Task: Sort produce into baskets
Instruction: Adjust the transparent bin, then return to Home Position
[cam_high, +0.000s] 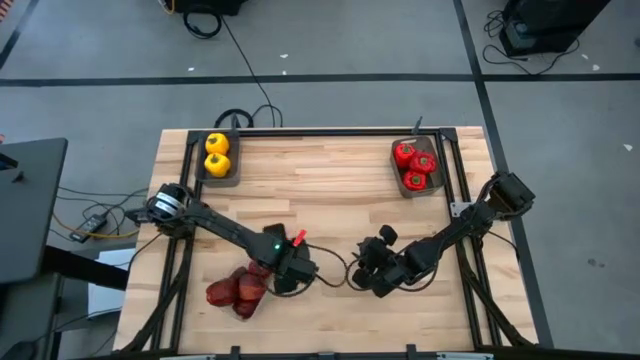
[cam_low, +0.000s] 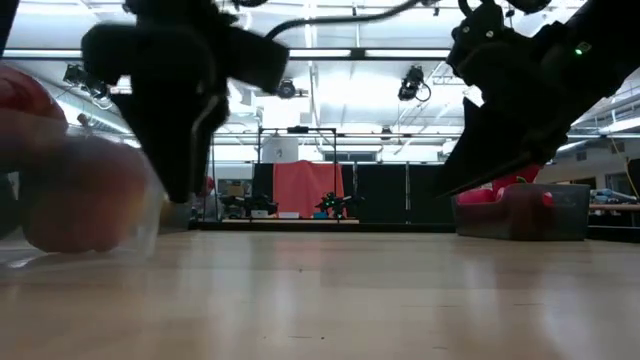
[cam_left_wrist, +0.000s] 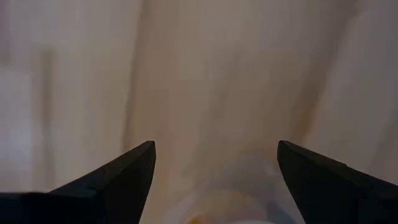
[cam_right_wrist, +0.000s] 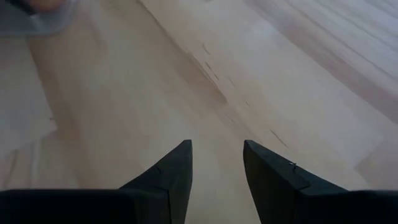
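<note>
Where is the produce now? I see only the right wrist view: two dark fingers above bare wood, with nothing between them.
Observer: In the high view, three red peppers lie in a grey tray at the table corner beyond the right arm.
Operator: And the yellow ones?
Observer: Two yellow peppers sit in the other grey tray, at the corner on the left arm's side.
Operator: What is the left gripper doing?
Observer: The left gripper is open and holds nothing. From above it is just beside the maroon fruits, which are grouped together near the opposite table edge.
</note>
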